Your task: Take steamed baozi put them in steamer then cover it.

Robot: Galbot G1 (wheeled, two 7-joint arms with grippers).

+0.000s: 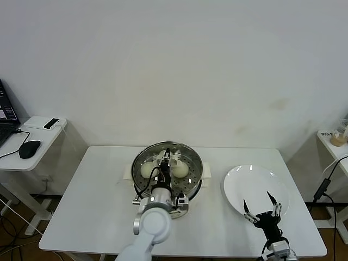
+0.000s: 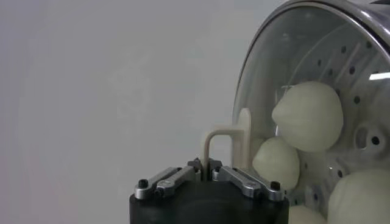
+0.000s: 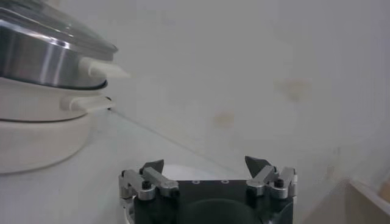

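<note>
The steamer (image 1: 167,173) stands mid-table with the glass cover (image 1: 187,155) lying on it. Through the glass I see cream-white baozi (image 1: 147,169) (image 1: 181,170). My left gripper (image 1: 167,157) is over the centre of the cover. In the left wrist view its fingertips (image 2: 206,170) pinch one thin leg of the cream handle (image 2: 228,141), and several baozi (image 2: 308,115) (image 2: 277,161) show behind the glass (image 2: 304,42). My right gripper (image 1: 262,209) hangs open over the white plate (image 1: 255,182), holding nothing. In the right wrist view its jaws (image 3: 207,164) stand wide apart, with the steamer (image 3: 42,58) off to one side.
The white plate (image 3: 183,173) on the table's right side carries nothing. A side desk with a mouse (image 1: 29,148) stands far left, and a small shelf (image 1: 336,142) far right. The white wall runs behind the table (image 1: 81,206).
</note>
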